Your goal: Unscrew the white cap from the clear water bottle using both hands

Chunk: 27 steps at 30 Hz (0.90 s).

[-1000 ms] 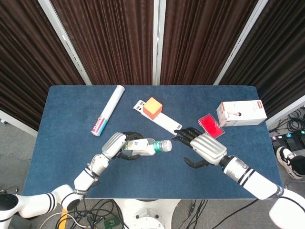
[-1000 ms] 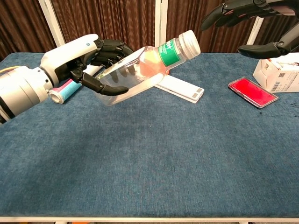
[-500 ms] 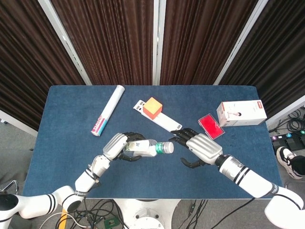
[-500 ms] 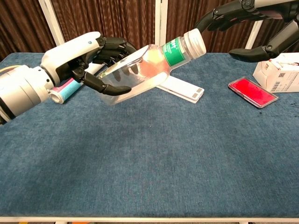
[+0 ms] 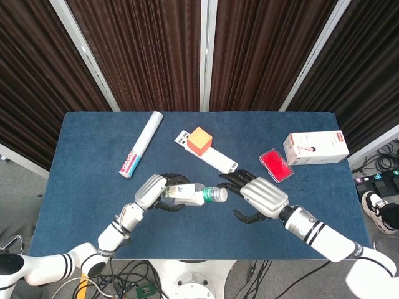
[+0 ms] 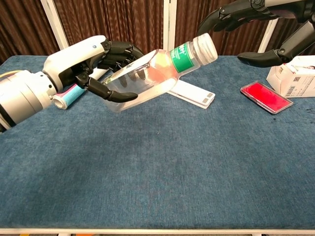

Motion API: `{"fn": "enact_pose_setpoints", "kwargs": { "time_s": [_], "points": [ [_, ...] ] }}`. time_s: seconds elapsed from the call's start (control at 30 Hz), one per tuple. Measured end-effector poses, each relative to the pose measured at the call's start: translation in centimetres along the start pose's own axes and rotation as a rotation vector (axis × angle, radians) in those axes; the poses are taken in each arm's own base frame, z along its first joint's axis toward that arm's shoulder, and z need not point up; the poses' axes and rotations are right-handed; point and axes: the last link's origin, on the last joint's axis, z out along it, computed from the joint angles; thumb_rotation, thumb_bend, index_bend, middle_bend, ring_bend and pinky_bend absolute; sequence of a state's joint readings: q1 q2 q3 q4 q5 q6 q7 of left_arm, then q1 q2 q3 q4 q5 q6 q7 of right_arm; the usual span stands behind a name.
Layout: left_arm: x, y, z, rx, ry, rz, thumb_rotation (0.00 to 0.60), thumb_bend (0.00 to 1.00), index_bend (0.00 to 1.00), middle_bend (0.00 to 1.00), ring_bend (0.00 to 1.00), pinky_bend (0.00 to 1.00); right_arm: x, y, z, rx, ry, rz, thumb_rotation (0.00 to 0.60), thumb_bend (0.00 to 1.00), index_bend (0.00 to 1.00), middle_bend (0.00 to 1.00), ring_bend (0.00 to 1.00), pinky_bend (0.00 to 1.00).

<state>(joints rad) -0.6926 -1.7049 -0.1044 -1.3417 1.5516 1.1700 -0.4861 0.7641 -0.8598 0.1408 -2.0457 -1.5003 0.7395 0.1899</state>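
Left hand [image 6: 83, 66] grips the clear bottle [image 6: 147, 73] around its body, held tilted in the air over the front middle of the table [image 5: 81, 205], white cap [image 6: 205, 48] pointing toward the right hand [image 5: 259, 196]. Right hand's fingers [image 6: 219, 14] are spread wide, arched just over and beside the cap; contact cannot be told. Red card [image 5: 275, 164] lies near the table's right edge.

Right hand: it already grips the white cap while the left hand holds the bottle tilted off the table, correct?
Not quite. The right hand is open beside the white cap, fingers apart from it, as the chest view shows. The left hand does hold the bottle tilted off the table.
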Motion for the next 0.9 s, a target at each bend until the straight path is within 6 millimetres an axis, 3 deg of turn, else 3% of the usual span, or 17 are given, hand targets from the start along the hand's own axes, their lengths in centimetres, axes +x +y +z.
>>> {"fn": "enact_pose_setpoints", "kwargs": {
  "time_s": [0.37, 0.9],
  "points": [
    [0.0, -0.1, 0.2, 0.013, -0.006, -0.056, 0.600, 0.48, 0.45, 0.45, 0.38, 0.43, 0.3, -0.5, -0.2, 0.021, 0.017, -0.010, 0.482, 0.42, 0.14, 0.00, 0.00, 0.00],
    [-0.1, 0.3, 0.2, 0.001, -0.009, -0.080, 0.600, 0.48, 0.45, 0.45, 0.38, 0.43, 0.5, 0.2, -0.1, -0.010, 0.025, -0.007, 0.481, 0.42, 0.14, 0.00, 0.00, 0.00]
  ]
}}
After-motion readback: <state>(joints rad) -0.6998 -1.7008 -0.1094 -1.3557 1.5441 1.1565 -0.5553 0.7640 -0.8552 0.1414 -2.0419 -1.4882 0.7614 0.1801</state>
